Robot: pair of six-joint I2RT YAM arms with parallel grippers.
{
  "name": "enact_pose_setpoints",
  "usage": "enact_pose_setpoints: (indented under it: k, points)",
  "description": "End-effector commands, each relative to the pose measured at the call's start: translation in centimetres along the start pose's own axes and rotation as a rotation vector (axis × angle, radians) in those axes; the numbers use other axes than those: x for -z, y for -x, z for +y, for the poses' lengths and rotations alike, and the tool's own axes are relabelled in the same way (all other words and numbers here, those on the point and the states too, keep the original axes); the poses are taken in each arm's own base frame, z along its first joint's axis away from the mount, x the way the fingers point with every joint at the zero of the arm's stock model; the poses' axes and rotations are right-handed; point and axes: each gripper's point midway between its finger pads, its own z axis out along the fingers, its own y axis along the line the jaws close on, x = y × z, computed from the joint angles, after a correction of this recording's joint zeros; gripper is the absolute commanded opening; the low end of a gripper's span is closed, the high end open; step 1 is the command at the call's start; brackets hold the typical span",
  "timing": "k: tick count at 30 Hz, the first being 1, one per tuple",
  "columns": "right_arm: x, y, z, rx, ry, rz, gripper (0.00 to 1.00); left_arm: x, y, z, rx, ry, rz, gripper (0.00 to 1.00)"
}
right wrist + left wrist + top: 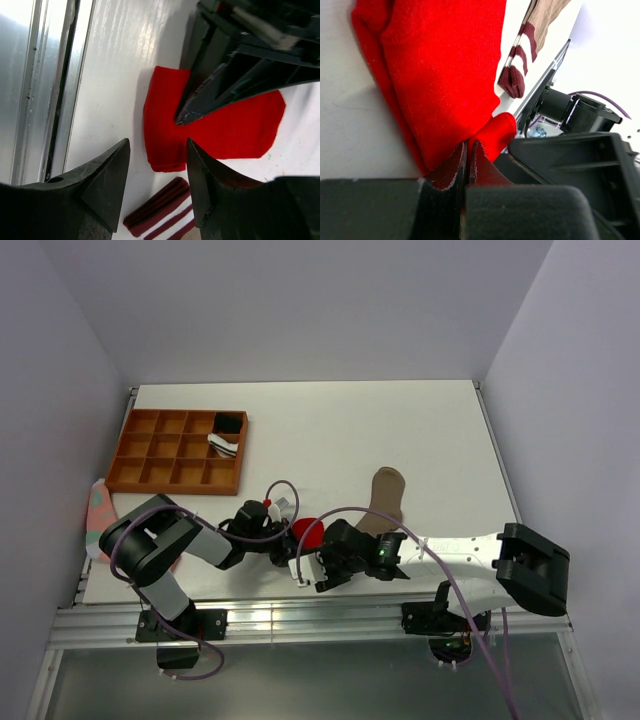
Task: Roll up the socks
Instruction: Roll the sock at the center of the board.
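The bright red sock [445,75] lies flat on the white table. My left gripper [469,146] is shut, pinching a fold at the sock's near edge. In the right wrist view the red sock [225,130] lies under the left gripper's dark fingers [200,107]. My right gripper [157,142] hovers open over the sock's end, with nothing between its fingers. The tan-brown sock [385,502] stretches away toward the table's middle. Its maroon-and-white striped cuff [160,210] lies just beside the red sock [308,532]. From above, the left gripper [290,528] and the right gripper [308,558] meet at the red sock.
An orange-brown compartment tray [180,450] stands at the back left with black and white items [225,435] in two cells. A pink and green cloth [100,515] hangs off the table's left edge. The metal rail [45,75] runs along the near edge, close to both grippers.
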Motion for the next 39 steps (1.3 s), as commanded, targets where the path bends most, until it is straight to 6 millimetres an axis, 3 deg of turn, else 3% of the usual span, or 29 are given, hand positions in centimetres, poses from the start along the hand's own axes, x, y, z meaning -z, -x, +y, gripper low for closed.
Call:
enact_pose_setpoints:
  k: [1, 11, 15, 18, 26, 28, 31, 39]
  points:
    - [-0.6, 0.3, -0.7, 0.034, -0.024, 0.013, 0.55, 1.0, -3.0, 7.6, 0.11, 0.275, 0.063, 0.01]
    - [-1.7, -0.1, -1.0, 0.043, -0.035, 0.057, 0.5, 1.0, -3.2, 7.6, 0.093, 0.265, 0.082, 0.0]
    - [-2.1, 0.1, -0.9, 0.028, -0.002, 0.071, 0.3, 0.6, -3.0, 7.1, 0.088, 0.241, 0.085, 0.0]
    - [-2.1, 0.1, -0.3, 0.011, 0.05, 0.093, 0.21, 0.7, -2.6, 6.5, 0.078, 0.221, 0.068, 0.04]
    - [-1.2, -0.3, 1.4, -0.078, 0.199, 0.142, 0.17, 1.6, 1.5, 3.3, -0.019, 0.193, -0.132, 0.31]
    - [-1.1, -0.9, 1.6, -0.114, 0.227, 0.16, 0.17, 2.2, 2.5, 2.1, -0.041, 0.172, -0.187, 0.33]
    - [-0.9, -1.0, 1.7, -0.159, 0.267, 0.16, 0.17, 3.0, 3.7, 1.8, -0.04, 0.193, -0.265, 0.35]
    - [-0.9, -1.5, 0.3, -0.336, 0.413, 0.16, 0.17, 4.9, 5.2, 3.4, -0.03, 0.267, -0.39, 0.31]
